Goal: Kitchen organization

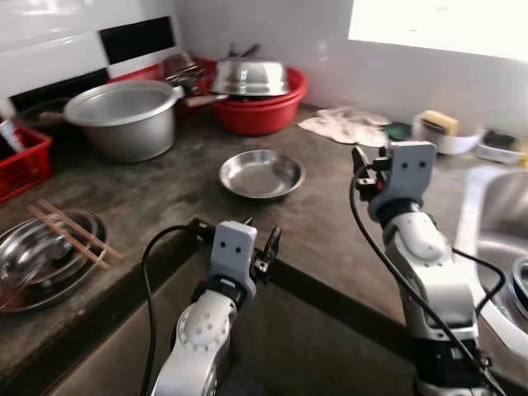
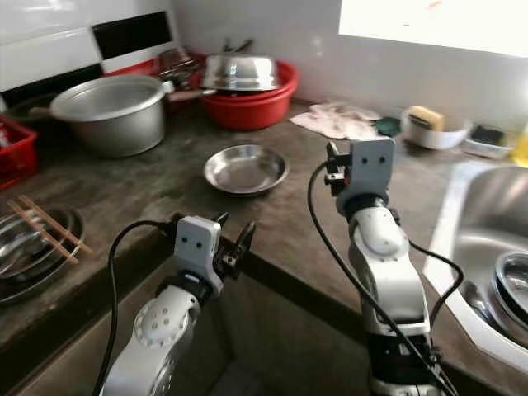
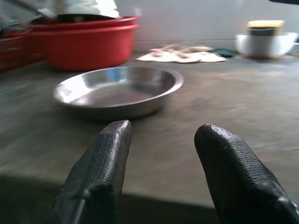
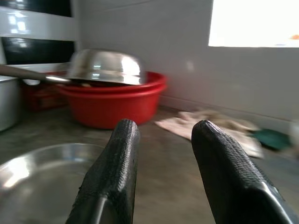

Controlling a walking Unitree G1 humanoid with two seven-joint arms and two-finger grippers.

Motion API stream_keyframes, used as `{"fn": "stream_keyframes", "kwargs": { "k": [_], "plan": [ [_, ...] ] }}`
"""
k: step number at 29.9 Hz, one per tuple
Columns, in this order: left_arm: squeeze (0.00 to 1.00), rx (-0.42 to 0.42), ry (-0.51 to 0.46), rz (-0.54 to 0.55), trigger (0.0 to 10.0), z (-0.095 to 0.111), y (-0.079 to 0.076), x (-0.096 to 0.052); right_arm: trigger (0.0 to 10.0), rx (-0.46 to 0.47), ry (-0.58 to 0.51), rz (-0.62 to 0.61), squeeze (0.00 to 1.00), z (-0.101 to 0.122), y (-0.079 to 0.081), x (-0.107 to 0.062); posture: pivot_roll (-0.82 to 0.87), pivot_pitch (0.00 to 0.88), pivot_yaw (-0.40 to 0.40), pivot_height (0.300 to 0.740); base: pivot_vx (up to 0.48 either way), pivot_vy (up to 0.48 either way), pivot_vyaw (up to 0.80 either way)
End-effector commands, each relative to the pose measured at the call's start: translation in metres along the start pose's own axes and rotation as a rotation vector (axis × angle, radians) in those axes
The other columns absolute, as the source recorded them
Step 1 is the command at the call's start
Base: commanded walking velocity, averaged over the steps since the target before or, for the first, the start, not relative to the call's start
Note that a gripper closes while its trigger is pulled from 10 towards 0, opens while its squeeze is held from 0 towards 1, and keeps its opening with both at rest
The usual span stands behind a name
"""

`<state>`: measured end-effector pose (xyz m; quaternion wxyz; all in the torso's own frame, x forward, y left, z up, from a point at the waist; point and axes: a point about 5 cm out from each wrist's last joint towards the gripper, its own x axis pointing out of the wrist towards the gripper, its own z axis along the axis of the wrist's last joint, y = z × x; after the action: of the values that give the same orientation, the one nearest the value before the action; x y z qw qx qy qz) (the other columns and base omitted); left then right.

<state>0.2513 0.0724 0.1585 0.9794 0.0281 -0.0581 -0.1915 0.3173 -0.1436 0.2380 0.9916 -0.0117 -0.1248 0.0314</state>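
Left hand hovering at tabletop edge, fingers parted, gripping nothing. Right hand hanging higher, parted, empty. Steel plate lying just beyond both. Risk: thin rim slipping, plate skidding toward red basin.

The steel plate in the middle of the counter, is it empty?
Empty: the steel plate shows a bare shiny bottom, nothing lying in it.

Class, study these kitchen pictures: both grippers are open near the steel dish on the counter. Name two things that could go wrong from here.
1. The shallow steel dish has a low sloped rim, so the open left gripper at the counter edge may push it away rather than catch it.
2. The right gripper reaching farther could snag the cloth behind it.
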Motion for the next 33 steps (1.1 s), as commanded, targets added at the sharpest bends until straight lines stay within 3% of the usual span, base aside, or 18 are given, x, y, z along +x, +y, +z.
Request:
{"fn": "stream_keyframes", "kwargs": {
  "k": [1,4,17,18,22,23,25,26,33],
  "plan": [
    [0.00,0.004,0.009,0.022,10.0,-0.001,0.004,-0.002,10.0,0.010,-0.009,0.026,0.00,0.002,0.007,0.004,0.05,0.045,-0.014,0.740,0.000,0.349,0.80],
    [0.00,0.007,0.017,0.022,10.0,-0.002,0.004,-0.001,10.0,0.039,0.007,0.008,0.00,0.003,0.005,0.010,0.05,0.046,-0.013,0.740,0.000,0.000,0.00],
    [0.00,0.015,0.028,0.014,10.0,-0.004,0.003,-0.002,10.0,0.006,0.117,-0.049,0.00,-0.008,-0.011,0.025,0.05,0.051,-0.015,0.740,0.000,0.000,0.00],
    [0.00,0.013,0.032,0.009,10.0,-0.005,0.003,-0.002,10.0,0.031,0.151,-0.043,1.00,-0.012,-0.012,0.028,0.05,0.054,-0.015,0.740,0.000,0.000,0.00],
    [0.00,0.019,0.049,-0.029,10.0,-0.008,-0.003,-0.004,10.0,0.050,0.248,-0.050,1.00,-0.022,-0.013,0.035,0.05,0.057,-0.017,0.740,0.000,0.000,0.00],
    [0.00,0.034,0.061,-0.062,10.0,-0.011,-0.008,-0.005,10.0,0.063,0.295,-0.068,0.95,-0.026,-0.014,0.041,0.05,0.061,-0.021,0.740,0.000,0.000,0.00],
    [0.00,0.037,0.063,-0.069,10.0,-0.011,-0.009,-0.006,10.0,0.065,0.303,-0.070,0.95,-0.027,-0.014,0.042,0.05,0.061,-0.021,0.740,0.000,0.000,0.00],
    [0.00,0.038,0.059,-0.066,10.0,-0.011,-0.010,-0.006,10.0,0.043,0.307,-0.089,0.00,-0.027,-0.015,0.046,0.05,0.062,-0.022,0.740,0.000,0.000,0.00],
    [0.00,0.042,0.043,-0.133,10.0,-0.011,-0.025,-0.011,10.0,0.144,0.421,-0.045,0.00,-0.032,-0.014,0.066,0.06,0.069,-0.039,0.740,0.000,0.000,0.00]
  ]
}}
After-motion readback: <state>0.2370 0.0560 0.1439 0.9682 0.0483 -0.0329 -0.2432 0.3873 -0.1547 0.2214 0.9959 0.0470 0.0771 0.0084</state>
